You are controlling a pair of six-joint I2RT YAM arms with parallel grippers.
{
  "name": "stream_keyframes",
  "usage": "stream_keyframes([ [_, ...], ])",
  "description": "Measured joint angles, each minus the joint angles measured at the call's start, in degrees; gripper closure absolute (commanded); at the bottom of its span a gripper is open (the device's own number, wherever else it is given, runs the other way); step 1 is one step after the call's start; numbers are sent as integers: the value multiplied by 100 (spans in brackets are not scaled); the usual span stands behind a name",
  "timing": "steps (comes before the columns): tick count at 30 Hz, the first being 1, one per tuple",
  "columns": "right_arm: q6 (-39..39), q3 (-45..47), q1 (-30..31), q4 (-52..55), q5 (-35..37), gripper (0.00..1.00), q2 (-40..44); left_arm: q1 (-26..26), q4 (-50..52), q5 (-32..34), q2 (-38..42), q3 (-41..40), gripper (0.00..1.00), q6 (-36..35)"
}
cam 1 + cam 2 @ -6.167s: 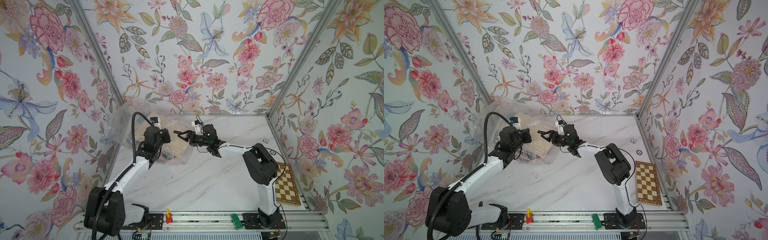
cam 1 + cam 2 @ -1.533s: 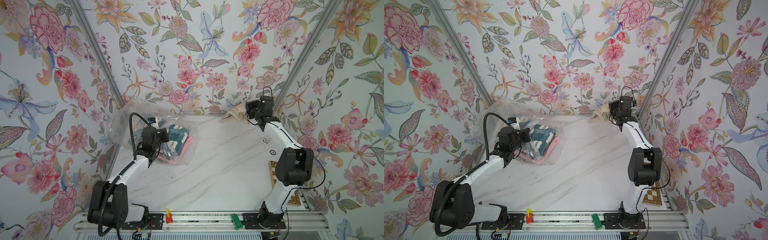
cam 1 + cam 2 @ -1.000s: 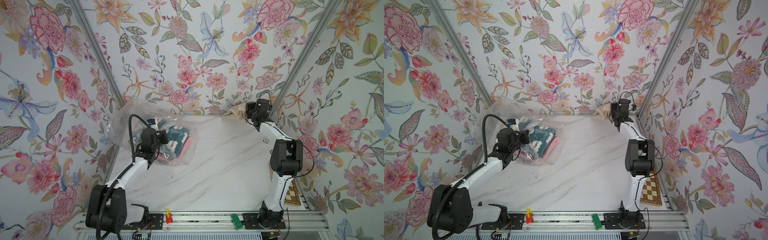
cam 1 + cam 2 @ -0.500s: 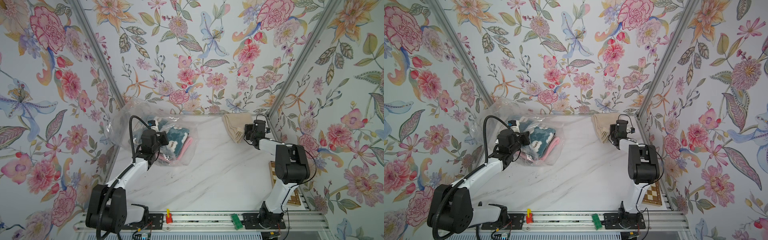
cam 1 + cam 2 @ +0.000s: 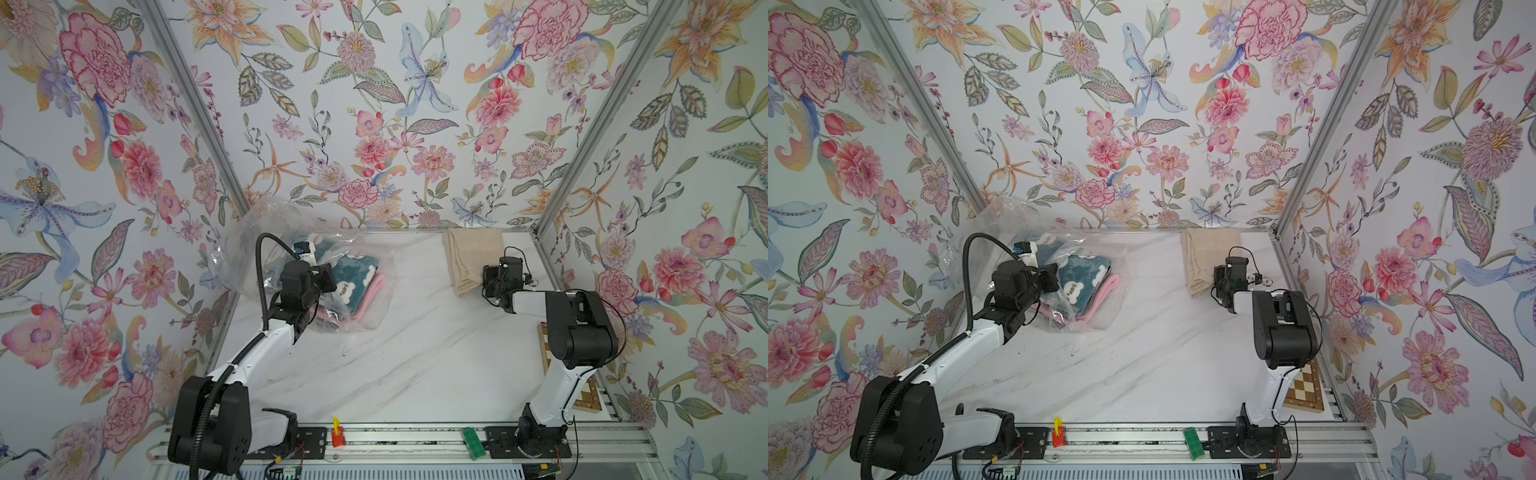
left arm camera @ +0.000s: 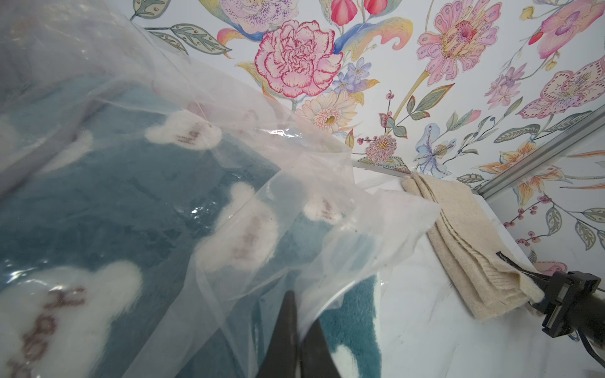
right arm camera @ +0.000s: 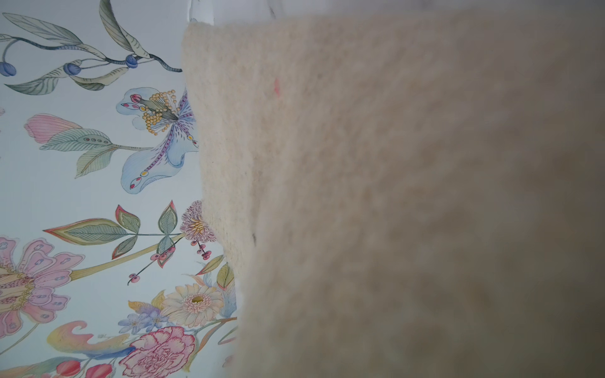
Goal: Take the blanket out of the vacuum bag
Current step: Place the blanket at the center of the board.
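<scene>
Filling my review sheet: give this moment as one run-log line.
left pincer: shut on vacuum bag | right pincer: shut on cream blanket, outside bag | teal blanket: inside bag

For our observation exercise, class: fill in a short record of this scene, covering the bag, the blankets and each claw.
Vacuum bag: clear plastic, far left
Inside it: teal cloud-print blanket over a pink blanket
Outside it: beige blanket, folded, far right
Left claw: shut on the bag's plastic
Right claw: shut on the beige blanket's corner
</scene>
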State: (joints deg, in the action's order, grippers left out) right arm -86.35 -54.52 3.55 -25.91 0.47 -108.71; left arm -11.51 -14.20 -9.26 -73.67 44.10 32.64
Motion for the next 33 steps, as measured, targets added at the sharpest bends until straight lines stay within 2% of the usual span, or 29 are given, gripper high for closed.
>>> stream_keyframes([
  [6, 63, 2, 17, 61, -70, 89, 0, 0, 0, -63, 22, -55, 100, 22],
  [11, 181, 153, 20, 74, -214, 66, 2, 0, -2, -85, 28, -90, 100, 39],
  [21, 396, 501, 20, 164, -407, 37, 345, 0, -4, -85, 61, -162, 100, 42],
  [28, 625, 935, 46, 409, -568, 31, 1049, 0, -96, -87, 61, -225, 100, 87],
  [33, 1097, 1150, 55, 986, -680, 25, 1773, 0, -136, -85, 61, -262, 100, 87],
])
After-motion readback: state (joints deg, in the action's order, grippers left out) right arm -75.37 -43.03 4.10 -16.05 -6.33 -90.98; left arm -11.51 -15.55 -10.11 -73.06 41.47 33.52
